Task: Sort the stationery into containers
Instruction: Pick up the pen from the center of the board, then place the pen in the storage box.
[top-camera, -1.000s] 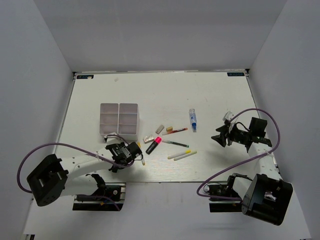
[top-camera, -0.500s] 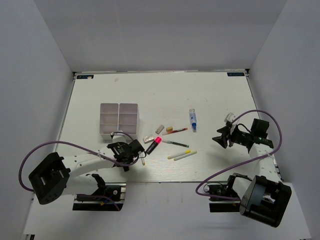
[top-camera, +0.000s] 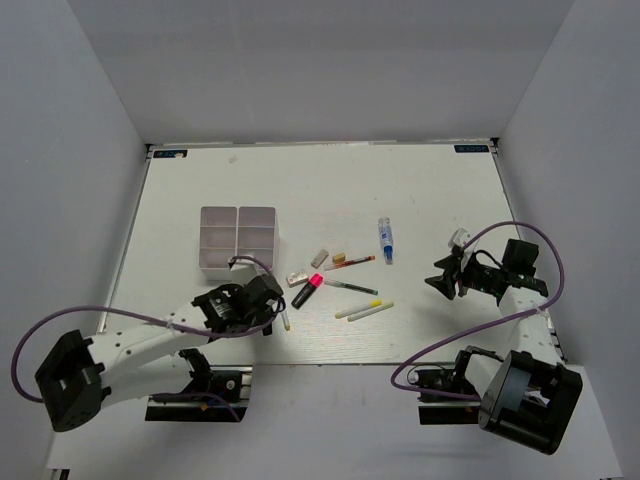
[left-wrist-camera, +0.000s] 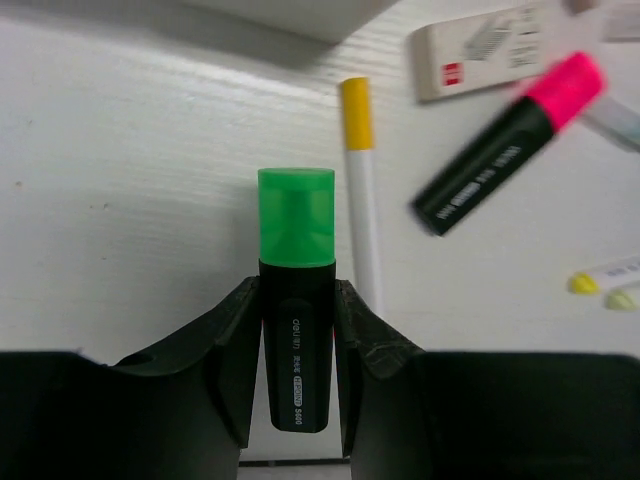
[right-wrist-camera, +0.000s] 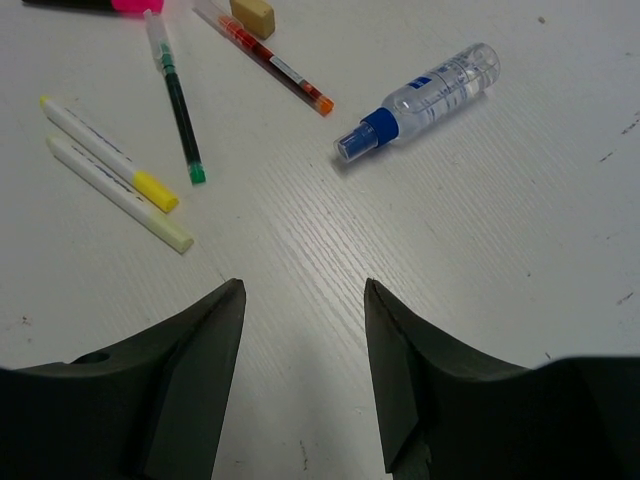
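- left gripper (left-wrist-camera: 297, 335): jaws pinching the green highlighter (left-wrist-camera: 296, 235) mid-barrel, cap pointing forward (a centred pinch, so it shouldn't swing).
- It looks lifted just off the tabletop (top-camera: 330, 190), though I can't confirm that from the wrist view.
- Left arm reaches out low from its base, wrist aimed up-table toward the tray.
- right gripper (right-wrist-camera: 303, 305): jaws spread with nothing between them, hovering over bare tabletop. Probably parked clear of the left arm.
- Loose on the tabletop: yellow-capped pen (left-wrist-camera: 358, 200) just beside the held highlighter, pink highlighter (left-wrist-camera: 505, 150), eraser (left-wrist-camera: 480, 50), blue-labelled tube (right-wrist-camera: 430, 95) further right.
- tray (top-camera: 238, 240): just beyond the left gripper. Compartments look empty from above.
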